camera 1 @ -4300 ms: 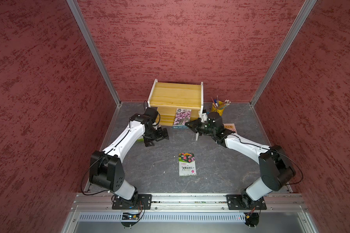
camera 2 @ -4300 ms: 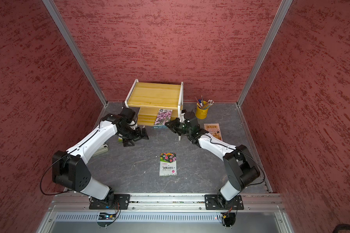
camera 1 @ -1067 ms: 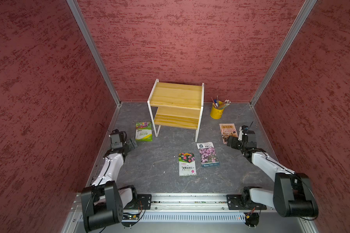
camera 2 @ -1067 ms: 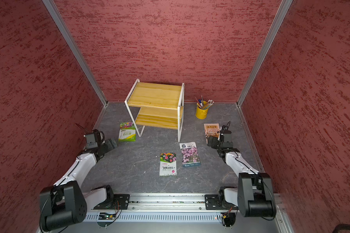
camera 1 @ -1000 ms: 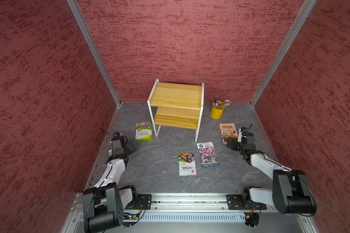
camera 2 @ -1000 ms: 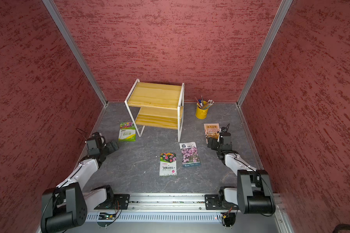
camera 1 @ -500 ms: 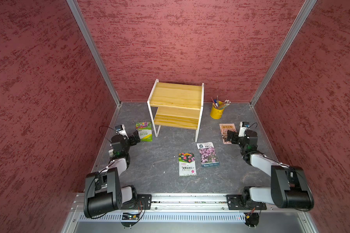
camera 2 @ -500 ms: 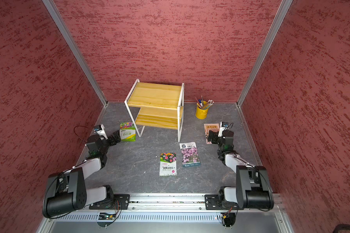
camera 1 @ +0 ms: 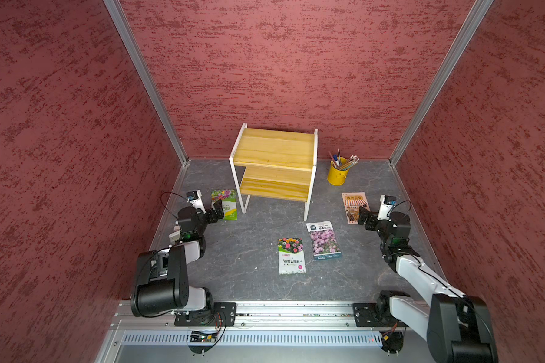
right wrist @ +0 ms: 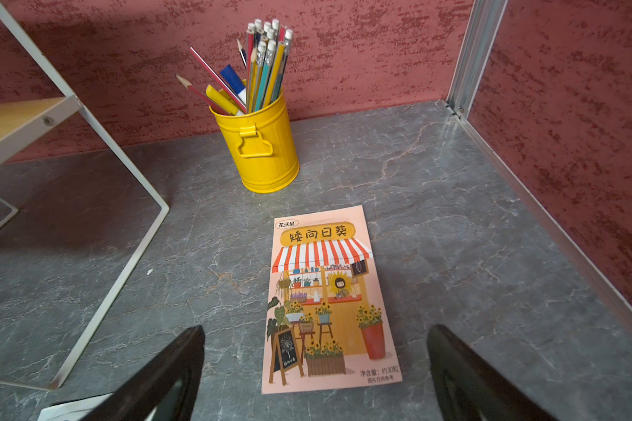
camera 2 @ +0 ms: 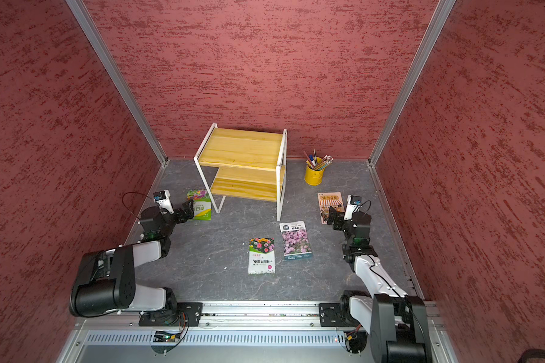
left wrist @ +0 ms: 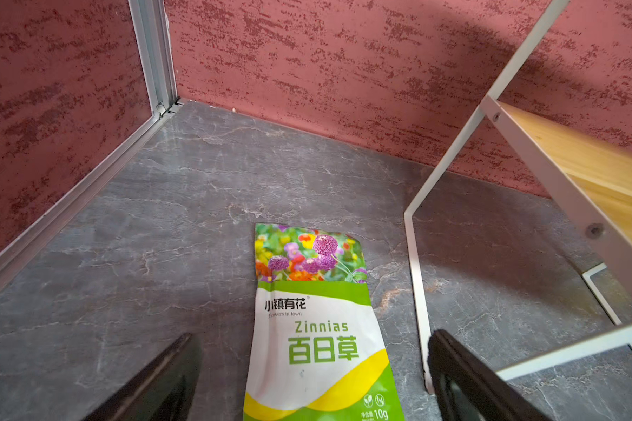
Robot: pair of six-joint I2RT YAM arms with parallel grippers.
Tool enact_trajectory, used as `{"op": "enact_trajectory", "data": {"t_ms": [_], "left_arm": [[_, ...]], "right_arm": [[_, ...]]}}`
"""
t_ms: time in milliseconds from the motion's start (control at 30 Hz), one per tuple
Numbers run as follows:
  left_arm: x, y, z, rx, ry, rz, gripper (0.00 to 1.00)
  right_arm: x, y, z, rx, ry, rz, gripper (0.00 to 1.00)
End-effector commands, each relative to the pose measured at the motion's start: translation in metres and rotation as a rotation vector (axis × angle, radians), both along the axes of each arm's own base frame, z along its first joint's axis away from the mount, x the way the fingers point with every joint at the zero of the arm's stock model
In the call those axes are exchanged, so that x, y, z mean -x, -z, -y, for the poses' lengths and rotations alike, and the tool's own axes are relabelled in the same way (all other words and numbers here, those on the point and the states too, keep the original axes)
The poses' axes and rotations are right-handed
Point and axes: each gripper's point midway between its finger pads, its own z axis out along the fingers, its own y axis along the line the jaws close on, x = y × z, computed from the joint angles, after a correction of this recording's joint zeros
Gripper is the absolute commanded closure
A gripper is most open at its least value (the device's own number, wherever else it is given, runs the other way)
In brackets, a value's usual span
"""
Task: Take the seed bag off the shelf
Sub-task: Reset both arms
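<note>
On the grey table [camera 1: 252,276], just near of the shelf's [camera 1: 274,151] right front leg, the seed bag [camera 1: 323,240] I take for the task's lies flat and face up. It shows purple blooms, a pale header and a teal strip along its near edge. Both yellowish boards are bare, so I judge the job done. That would explain my arms sitting low at the left and right edges, with the left gripper [camera 1: 217,211] by a green Zinnias packet [left wrist: 318,328] and the right gripper [camera 1: 364,215] by an orange sunflower packet [right wrist: 325,291]. Both jaws are spread wide, grasping nothing.
</note>
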Motion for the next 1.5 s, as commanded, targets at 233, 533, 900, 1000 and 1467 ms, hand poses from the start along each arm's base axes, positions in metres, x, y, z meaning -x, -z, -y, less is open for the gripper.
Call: {"op": "enact_trajectory", "data": {"t_ms": [233, 533, 900, 1000, 1467], "left_arm": [[-0.008, -0.011, -0.005, 0.038, -0.006, 0.040, 0.00], [-0.013, -0.003, 0.034, -0.152, 0.059, 0.050, 0.00], [-0.014, 0.004, 0.042, -0.214, 0.032, 0.070, 0.00], [-0.014, 0.004, 0.042, -0.213, 0.032, 0.072, 0.00], [-0.014, 0.004, 0.041, -0.212, 0.032, 0.071, 0.00]], "right_arm": [[-0.068, 0.014, -0.019, 0.014, -0.135, 0.025, 0.02], [-0.051, 0.020, -0.020, 0.048, -0.109, 0.122, 0.02], [-0.050, 0.019, -0.025, 0.060, -0.128, 0.129, 0.01], [-0.050, 0.020, -0.025, 0.060, -0.129, 0.129, 0.02], [-0.051, 0.020, -0.025, 0.061, -0.127, 0.124, 0.02]]}}
